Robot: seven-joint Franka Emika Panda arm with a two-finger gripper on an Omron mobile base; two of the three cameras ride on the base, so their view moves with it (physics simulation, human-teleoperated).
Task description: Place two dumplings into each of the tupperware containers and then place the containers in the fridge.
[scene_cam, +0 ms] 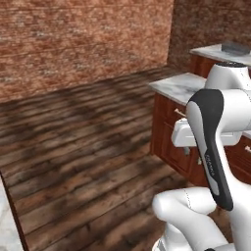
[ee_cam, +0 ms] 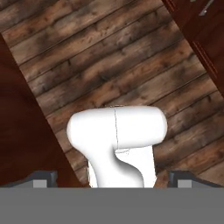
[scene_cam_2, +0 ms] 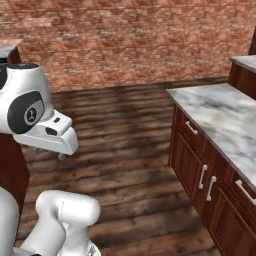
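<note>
So the hand (ee_cam: 113, 179) is wide open and holding nothing. In the hand view its two dark fingertips (ee_cam: 43, 178) sit way apart, one at about 7 o'clock and the other at 5 o'clock. Between them and beyond there's a big white rounded shape, apparently part of my own body, against the dark wooden floor (ee_cam: 109, 65). The hand is pointing down at those planks.

Where the dumplings, the tupperware containers or the fridge sit relative to the hand, I honestly can't tell from these shots.

What I can place: in the hand view there's a dark red-brown cabinet side (ee_cam: 22, 131) at around 8 o'clock, and a cabinet front (ee_cam: 205, 39) up at 1 o'clock.

From the right base view, a marble-topped table (scene_cam_2: 220, 115) runs along the 3 o'clock side. It has red-brown cabinet doors (scene_cam_2: 195, 165) and pale bar handles (scene_cam_2: 202, 176) underneath. The brick wall (scene_cam_2: 125, 40) spans 12 o'clock.

In the left base view the same marble table (scene_cam: 179, 86) is at about 2 o'clock. A small dark flat thing (scene_cam: 235, 47) sits on a further marble top at 1 o'clock, too small to say what it is.
</note>
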